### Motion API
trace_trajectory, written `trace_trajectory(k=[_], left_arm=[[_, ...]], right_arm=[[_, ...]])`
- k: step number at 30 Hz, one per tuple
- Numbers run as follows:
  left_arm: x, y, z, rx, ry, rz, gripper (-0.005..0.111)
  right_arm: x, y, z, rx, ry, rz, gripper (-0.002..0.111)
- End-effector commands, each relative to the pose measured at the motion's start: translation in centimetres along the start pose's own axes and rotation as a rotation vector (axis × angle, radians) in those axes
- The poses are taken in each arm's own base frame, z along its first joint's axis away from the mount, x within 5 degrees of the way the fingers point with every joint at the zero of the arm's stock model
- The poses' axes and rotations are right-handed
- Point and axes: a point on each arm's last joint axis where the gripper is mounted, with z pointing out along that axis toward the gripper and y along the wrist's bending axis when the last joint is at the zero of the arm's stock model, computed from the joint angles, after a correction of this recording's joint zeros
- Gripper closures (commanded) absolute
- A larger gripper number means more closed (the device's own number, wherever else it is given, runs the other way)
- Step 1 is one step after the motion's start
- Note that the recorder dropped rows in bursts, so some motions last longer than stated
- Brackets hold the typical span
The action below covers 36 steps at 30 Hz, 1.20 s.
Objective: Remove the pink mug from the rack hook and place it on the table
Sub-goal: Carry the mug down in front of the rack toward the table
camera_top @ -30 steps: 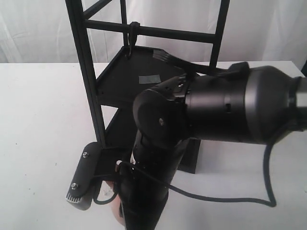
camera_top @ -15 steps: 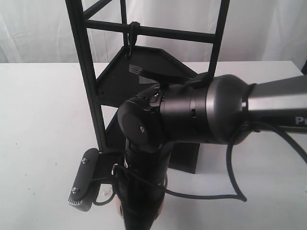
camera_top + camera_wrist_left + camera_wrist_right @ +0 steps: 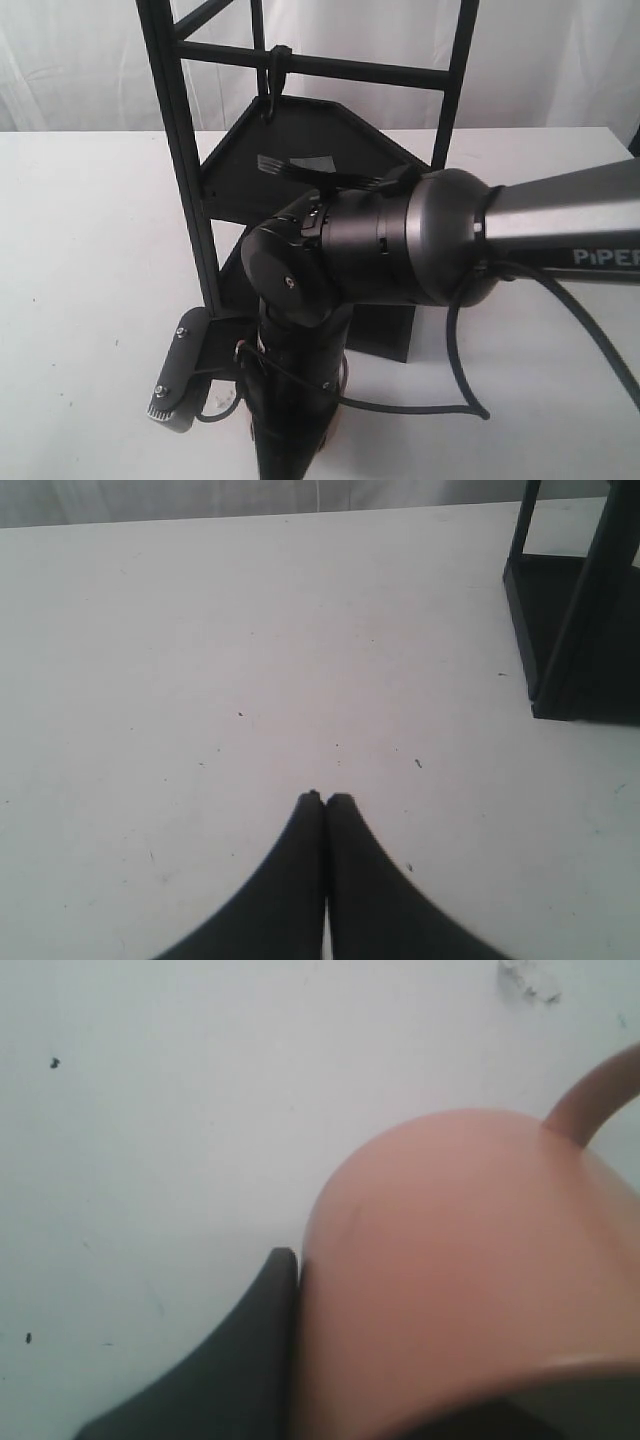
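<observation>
The pink mug (image 3: 460, 1260) fills the right wrist view, close over the white table (image 3: 150, 1110), its loop handle (image 3: 590, 1100) pointing away. My right gripper (image 3: 305, 1270) is shut on the mug's wall: one black finger (image 3: 265, 1340) presses its outside, the other is hidden. Whether the mug touches the table I cannot tell. In the exterior view the right arm (image 3: 300, 300) reaches down at the front and hides most of the mug. The rack hook (image 3: 272, 85) hangs bare from the crossbar. My left gripper (image 3: 325, 798) is shut on nothing above the table.
The tall black rack (image 3: 190, 200) with its angular shelves (image 3: 300, 150) stands just behind the right arm; its base (image 3: 570, 630) shows in the left wrist view. A black cable (image 3: 460, 370) loops from the arm over the table.
The right arm has swung left and sunk lower in front of the rack. The sliver of pink mug seen beside it before is now mostly hidden behind it.
</observation>
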Motion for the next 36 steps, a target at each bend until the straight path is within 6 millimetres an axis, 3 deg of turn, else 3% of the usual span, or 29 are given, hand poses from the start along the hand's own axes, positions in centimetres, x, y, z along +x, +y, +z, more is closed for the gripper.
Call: trace_trajectory(k=[1,36], left_arm=[[0.1,0.0,0.0,-0.002,-0.006,-0.004,0.107],[0.1,0.0,0.0,-0.002,-0.006,-0.004,0.107]], right_arm=[[0.0,-0.4,-0.2,0.016,-0.014,0.004,0.108],[0.1,-0.2,1.0,-0.031,0.039,0.019,0.108]])
